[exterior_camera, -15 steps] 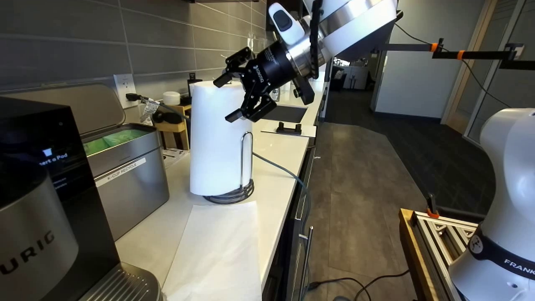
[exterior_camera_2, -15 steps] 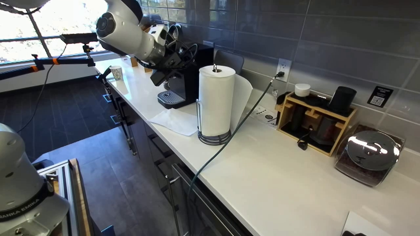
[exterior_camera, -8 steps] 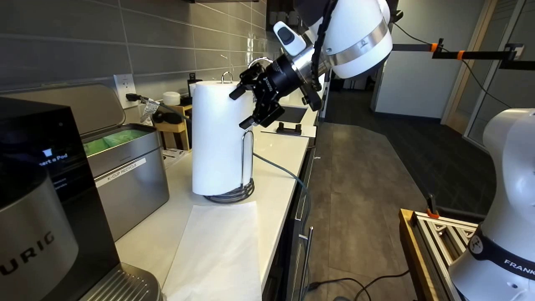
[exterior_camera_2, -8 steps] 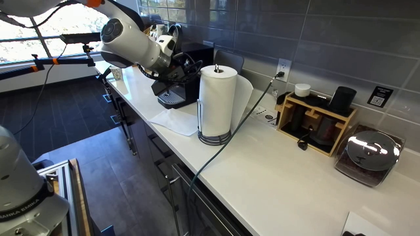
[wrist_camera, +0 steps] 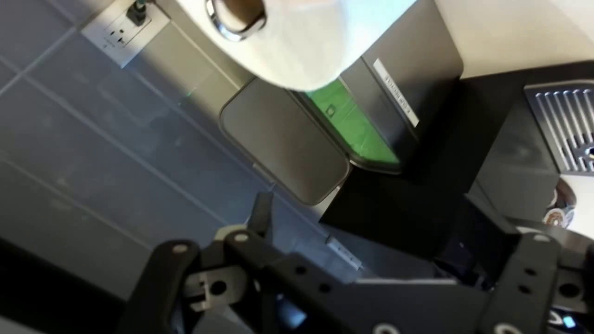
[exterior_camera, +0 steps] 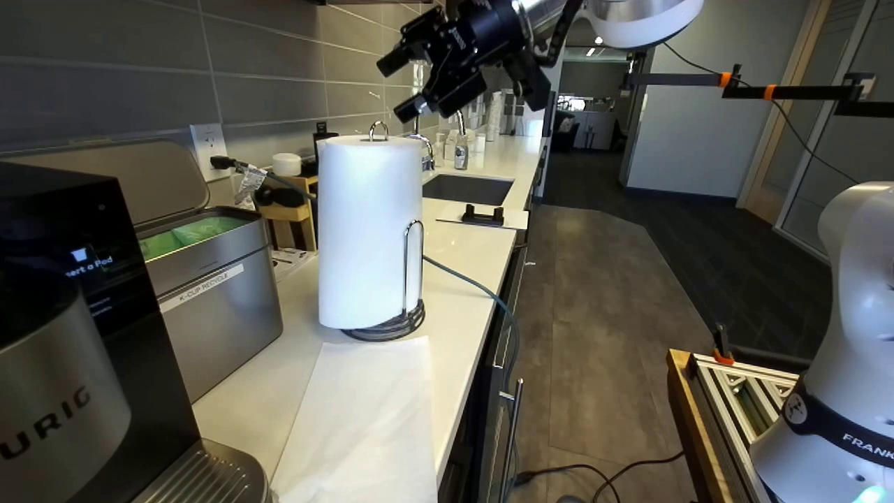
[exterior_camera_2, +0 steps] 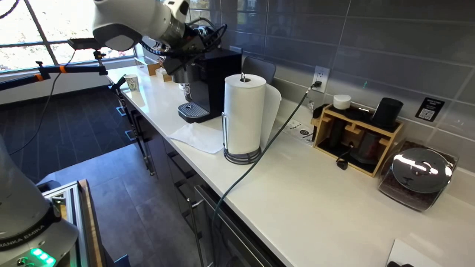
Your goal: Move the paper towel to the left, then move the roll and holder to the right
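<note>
A cord [exterior_camera_2: 256, 162] crosses the counter [exterior_camera_2: 315, 207] just beside the roll [exterior_camera_2: 245, 115]. A bin [exterior_camera: 230, 307] and coffee maker [exterior_camera_2: 224, 79] stand near. The end effector [exterior_camera: 403, 85] hangs higher, jaws apart.

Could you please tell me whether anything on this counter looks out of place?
Yes, mainly the cord: it stretches from the wall outlet over the counter and down past its front edge, close by the paper roll, where it could perhaps snag. Less oddly, the bin has its lid up.
</note>
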### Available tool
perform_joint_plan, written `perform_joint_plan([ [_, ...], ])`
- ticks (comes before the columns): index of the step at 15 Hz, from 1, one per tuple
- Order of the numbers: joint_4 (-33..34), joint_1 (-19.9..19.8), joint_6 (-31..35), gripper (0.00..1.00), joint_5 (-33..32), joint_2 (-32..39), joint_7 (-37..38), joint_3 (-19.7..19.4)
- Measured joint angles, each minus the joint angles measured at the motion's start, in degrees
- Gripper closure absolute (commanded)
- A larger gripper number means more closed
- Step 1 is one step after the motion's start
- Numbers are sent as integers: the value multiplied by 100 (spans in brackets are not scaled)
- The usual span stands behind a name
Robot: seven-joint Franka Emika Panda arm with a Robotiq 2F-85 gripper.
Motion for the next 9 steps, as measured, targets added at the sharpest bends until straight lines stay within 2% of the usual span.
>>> perform_joint_plan([
  [2, 91, -403, -44, 0, -631, -179, 634, 291],
  [3, 119, -731, -30, 0, -1075, -187, 992, 491],
  [7, 134, -2364, -72, 0, -2569, -20, 1889, 1501],
  [9, 154, -2992, -428, 0, -3216, 16, 2072, 1876],
])
